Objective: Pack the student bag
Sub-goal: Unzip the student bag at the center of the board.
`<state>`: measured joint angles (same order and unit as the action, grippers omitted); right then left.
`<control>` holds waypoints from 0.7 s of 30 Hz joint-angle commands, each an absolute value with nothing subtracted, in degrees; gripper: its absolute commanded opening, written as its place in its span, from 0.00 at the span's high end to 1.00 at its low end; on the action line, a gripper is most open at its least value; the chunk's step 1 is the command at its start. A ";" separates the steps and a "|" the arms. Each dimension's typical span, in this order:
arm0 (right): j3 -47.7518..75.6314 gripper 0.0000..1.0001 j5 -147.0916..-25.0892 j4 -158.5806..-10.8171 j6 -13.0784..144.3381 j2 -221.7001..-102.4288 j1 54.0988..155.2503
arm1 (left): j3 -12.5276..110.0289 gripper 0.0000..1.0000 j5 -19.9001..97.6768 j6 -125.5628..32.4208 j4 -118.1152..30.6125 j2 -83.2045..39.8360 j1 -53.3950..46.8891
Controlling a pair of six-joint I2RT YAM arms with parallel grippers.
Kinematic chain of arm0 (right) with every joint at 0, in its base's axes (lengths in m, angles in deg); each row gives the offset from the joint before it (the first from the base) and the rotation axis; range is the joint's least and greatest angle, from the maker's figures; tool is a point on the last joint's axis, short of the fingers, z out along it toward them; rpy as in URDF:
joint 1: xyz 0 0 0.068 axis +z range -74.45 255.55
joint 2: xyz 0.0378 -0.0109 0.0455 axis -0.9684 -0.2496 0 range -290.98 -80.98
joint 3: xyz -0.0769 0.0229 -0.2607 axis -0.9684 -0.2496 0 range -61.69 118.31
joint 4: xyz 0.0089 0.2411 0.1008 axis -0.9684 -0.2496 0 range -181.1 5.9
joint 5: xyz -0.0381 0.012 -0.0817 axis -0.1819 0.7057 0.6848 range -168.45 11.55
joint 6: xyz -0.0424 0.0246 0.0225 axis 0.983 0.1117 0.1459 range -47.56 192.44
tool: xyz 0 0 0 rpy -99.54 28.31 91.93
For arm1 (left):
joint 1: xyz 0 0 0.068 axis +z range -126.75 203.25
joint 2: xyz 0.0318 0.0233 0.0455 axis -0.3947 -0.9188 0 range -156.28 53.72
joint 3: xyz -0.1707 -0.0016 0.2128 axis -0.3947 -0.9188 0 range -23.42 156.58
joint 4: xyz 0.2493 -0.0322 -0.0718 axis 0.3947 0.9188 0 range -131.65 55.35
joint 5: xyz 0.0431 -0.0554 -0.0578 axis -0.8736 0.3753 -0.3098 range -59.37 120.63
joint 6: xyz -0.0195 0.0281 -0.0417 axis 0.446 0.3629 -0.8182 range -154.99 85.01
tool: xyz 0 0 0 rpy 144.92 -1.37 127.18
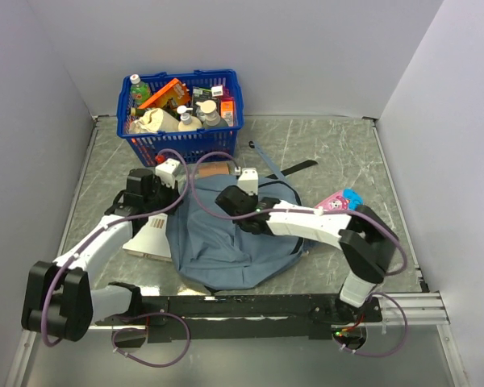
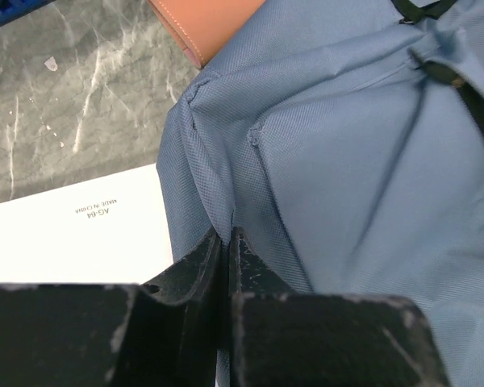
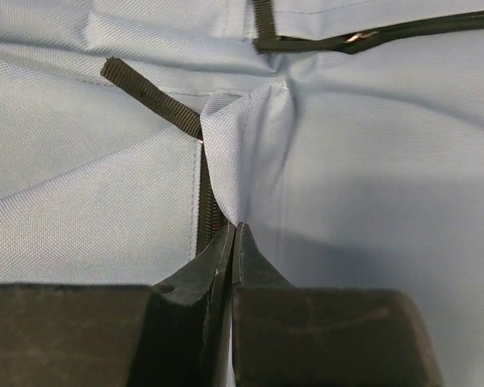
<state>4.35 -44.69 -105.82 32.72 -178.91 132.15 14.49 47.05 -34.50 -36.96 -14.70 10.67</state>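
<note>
Left tool point(image 2: 227, 239): jaws together, a ridge of bag point(image 2: 347, 161) cloth pinched between them, at the bag edge nearest the left arm. Right tool point(image 3: 232, 234): jaws together on a raised fold of the same cloth, right beside a zipper point(image 3: 206, 201).

Bag lies slumped mid-bench point(image 1: 331, 153), between the arm bases and the blue basket point(image 1: 185, 147).

Judgement: thin, limp, light fabric. It will drape and slide rather than hold shape. Best held at seams or the zipper edge, not at a flat panel.

Outward: white book point(image 2: 73, 234) touching the bag's left edge. Brown cover point(image 2: 202, 24) at its far edge. Pink case point(image 1: 339, 200) just beside its right.

Open bench lies far right. Side wall point(image 1: 32, 121) stands near on the left.
</note>
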 commanded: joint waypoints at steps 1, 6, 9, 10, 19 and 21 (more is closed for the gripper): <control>-0.16 1.00 -41.27 -109.77 30.70 -172.05 132.15 | 13.85 0.97 41.70 -31.48 -38.22 -11.84 11.47; -3.85 1.00 -43.98 -106.97 31.74 -168.62 132.24 | 13.67 0.99 40.39 -30.42 -37.78 -10.62 11.47; -7.63 1.00 -47.93 -100.56 34.29 -166.34 132.24 | 15.42 0.91 39.59 -29.02 -36.03 -8.77 11.47; -9.56 1.00 -50.82 -98.80 35.69 -165.80 132.24 | 16.47 0.86 39.85 -27.97 -33.67 -7.81 11.47; -13.88 1.00 -60.69 -88.15 38.17 -163.34 132.24 | 30.37 0.24 71.34 -16.14 -16.53 -7.45 11.47; -13.79 1.00 -61.66 -87.53 38.08 -163.25 132.24 | 29.94 0.10 74.74 -13.38 -14.76 -6.84 10.42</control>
<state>-13.31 -56.69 -90.28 36.70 -165.78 132.15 29.01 59.49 -21.89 -22.23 -8.67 11.54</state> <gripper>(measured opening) 0.007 0.794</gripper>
